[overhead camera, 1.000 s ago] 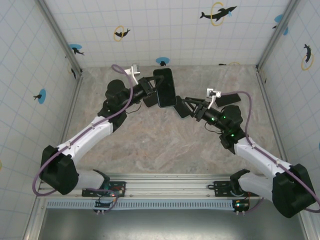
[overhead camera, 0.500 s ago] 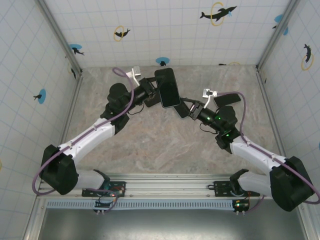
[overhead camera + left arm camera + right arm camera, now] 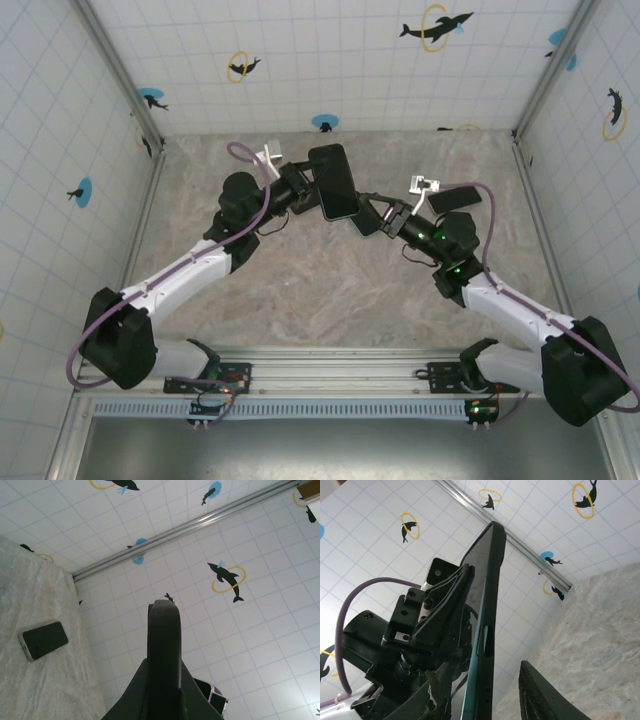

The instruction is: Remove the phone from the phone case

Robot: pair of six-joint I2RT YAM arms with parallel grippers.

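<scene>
Top view of a marbled tabletop (image 3: 300, 290) inside tiled walls printed with dolphins. Your two arms reach from the near edge and meet toward 12 o'clock, close to the back wall.

Your left hand (image 3: 302, 187) is clamped tight on the phone (image 3: 333, 182) and holds it up off the tabletop. The dark screen faces the overhead camera, and the long axis runs roughly from 12 to 6 o'clock. In the right wrist view the phone sits inside its case (image 3: 490, 605), whose dark green rim wraps the edge, with a side button showing.

Your right hand (image 3: 368, 215) is at about 4 o'clock from the phone, at its lower corner. Its jaws are partly open and straddle the phone's lower end. One of its fingers (image 3: 540, 695) stands apart from the case edge, with tabletop visible in the gap. It does not yet have a grip on anything.

A second phone (image 3: 455, 197) lies flat on the tabletop at about 2 o'clock, behind your right hand and well apart from the raised phone
</scene>
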